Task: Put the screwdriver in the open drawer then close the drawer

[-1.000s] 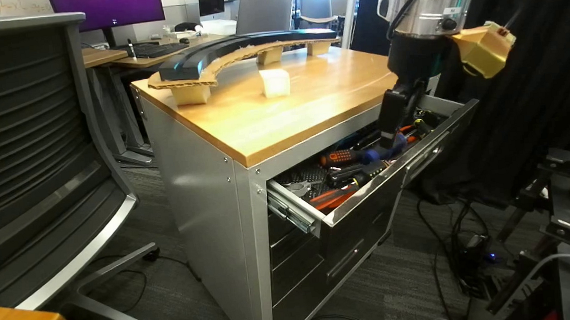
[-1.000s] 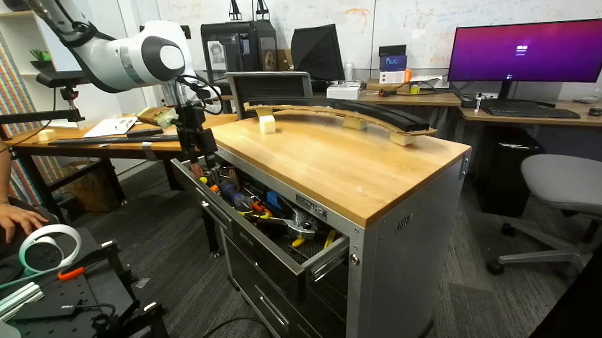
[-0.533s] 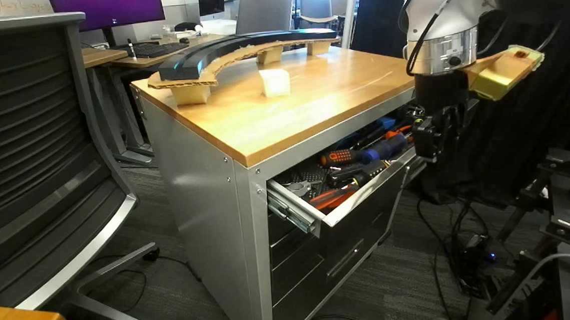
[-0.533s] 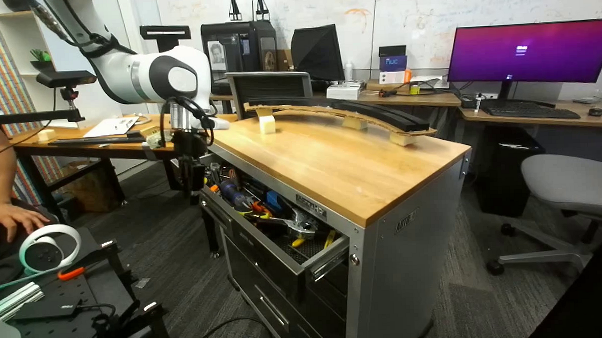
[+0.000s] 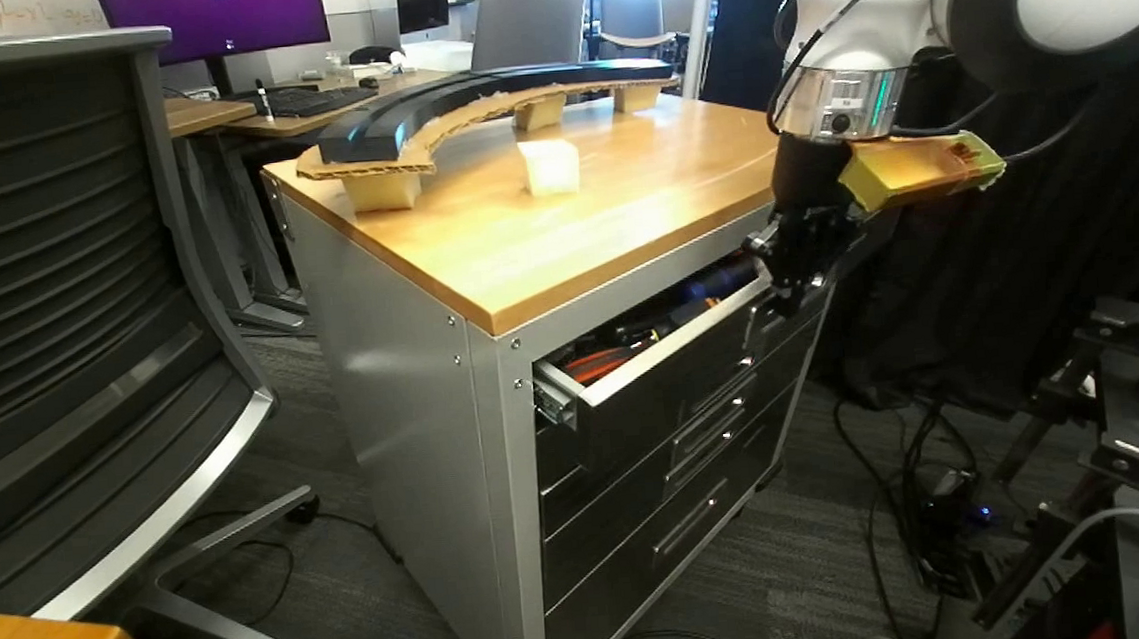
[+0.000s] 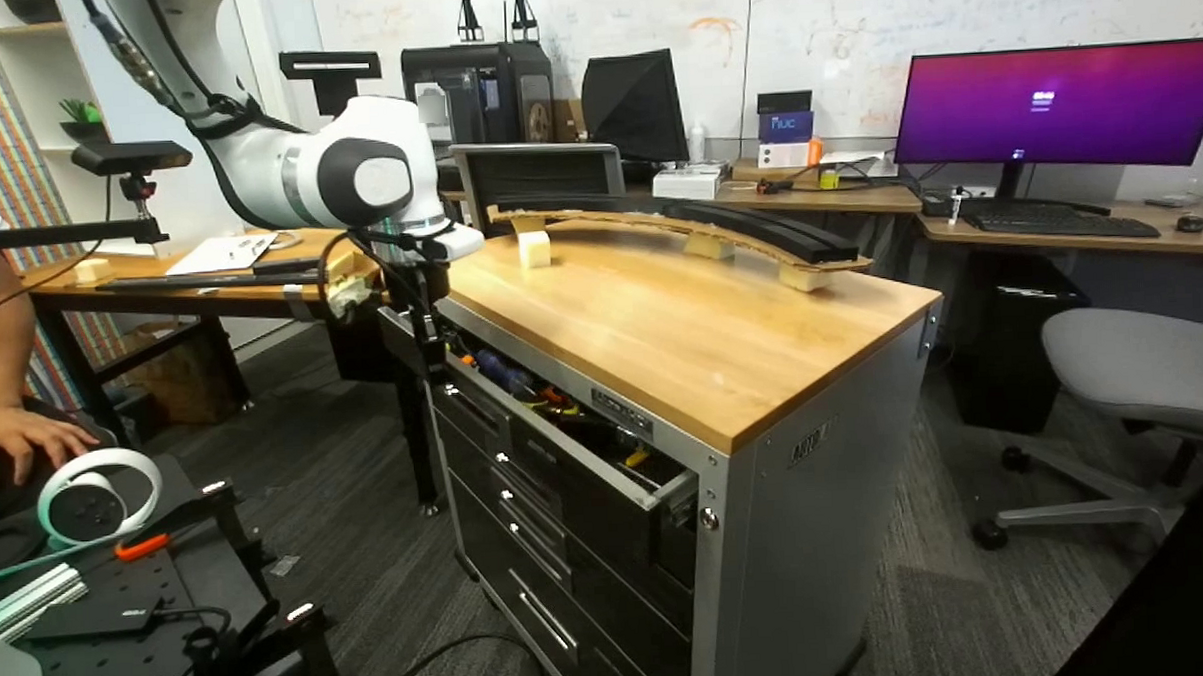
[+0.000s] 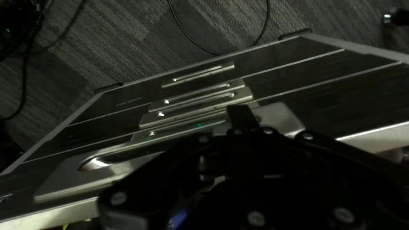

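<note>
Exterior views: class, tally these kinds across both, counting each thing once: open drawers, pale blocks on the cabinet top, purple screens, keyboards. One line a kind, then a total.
Open drawer: 1
Pale blocks on the cabinet top: 4
Purple screen: 1
Keyboard: 1
Total: 7

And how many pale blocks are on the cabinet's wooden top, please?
4 in an exterior view: a near block, middle block and far block under the cardboard; a lone block in front. Others may be hidden.
</note>
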You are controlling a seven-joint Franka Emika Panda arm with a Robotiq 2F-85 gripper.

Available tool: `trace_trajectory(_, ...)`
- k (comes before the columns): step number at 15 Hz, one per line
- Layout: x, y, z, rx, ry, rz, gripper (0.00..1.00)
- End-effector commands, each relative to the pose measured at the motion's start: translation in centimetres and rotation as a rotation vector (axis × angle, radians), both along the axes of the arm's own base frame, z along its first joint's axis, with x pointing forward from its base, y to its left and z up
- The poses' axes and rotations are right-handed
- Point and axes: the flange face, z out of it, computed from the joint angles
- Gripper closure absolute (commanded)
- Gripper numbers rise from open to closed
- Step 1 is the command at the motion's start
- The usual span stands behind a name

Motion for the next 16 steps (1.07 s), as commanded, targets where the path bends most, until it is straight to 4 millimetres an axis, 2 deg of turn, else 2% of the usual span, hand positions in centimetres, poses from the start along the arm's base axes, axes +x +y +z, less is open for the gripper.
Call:
trace_trajectory(1,2.8,-1.1,2.4,0.012,-0.161,-0.079,1.00)
trace_trajectory(5,4.2,-2.0,3.0,-0.006,-0.306,-0.129,0.98)
trace_trajectory(7,3.9,-2.1,2.6,-0.022,-0.344,-0.148,0.98)
trace_trajectory(8,3.1,-1.9,2.8,-0.024,-0.325,-0.154,0.87)
trace_trajectory(9,2.6,-1.8,4.0,-0.024,-0.339,-0.158,0.73)
trace_trajectory(12,-0.2,-1.1,8.9,-0.007,-0.278,-0.045,0.53)
trace_trajectory(13,-0.9,-0.4,9.8,-0.003,-0.256,0.003,0.45)
trace_trajectory(16,-1.1,1.1,15.3,-0.009,-0.165,0.104,0.21)
